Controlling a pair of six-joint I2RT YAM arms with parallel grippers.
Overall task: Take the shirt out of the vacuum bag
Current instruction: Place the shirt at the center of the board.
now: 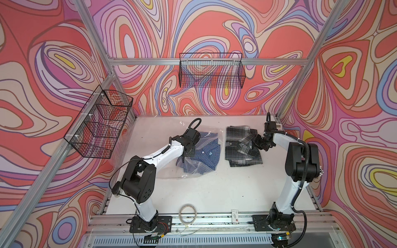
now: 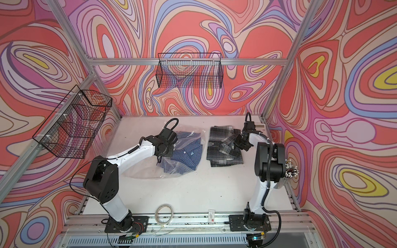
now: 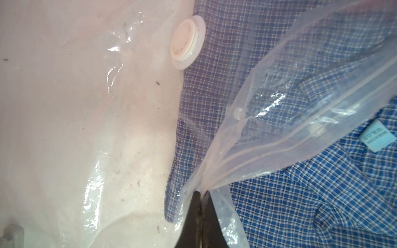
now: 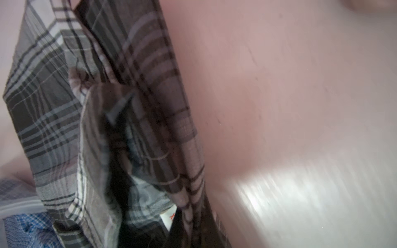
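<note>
While both arms reach over the white table (image 1: 214,193), I see its surface lightly speckled with dark flecks and picking up a pink cast from the walls (image 1: 354,107), which are covered in red, lilac, blue and yellow swirls. An aluminium frame (image 1: 150,61) boxes the space in. One black wire basket (image 1: 211,73) hangs on the back rail, and a divided wire basket (image 1: 98,124) hangs on the left side rail. On the front rail sit a tape roll (image 1: 180,212) and a small card (image 1: 234,214).

The vacuum bag (image 1: 194,166) lies crumpled left of the table's centre, its round white valve (image 3: 188,41) face up. The blue checked shirt (image 1: 206,152) lies partly under the clear plastic and partly bare.

My left gripper (image 3: 202,193) has its jaws pinched tight on the bag's zip edge, lifting that strip off the shirt.

Just beside the bag, toward the right, the grey plaid shirt (image 1: 240,146) lies on the bare table, apart from the plastic. My right gripper (image 1: 256,143) is at its right edge, jaws closed on a raised fold of the plaid; that wrist view is blurred on the table side.
</note>
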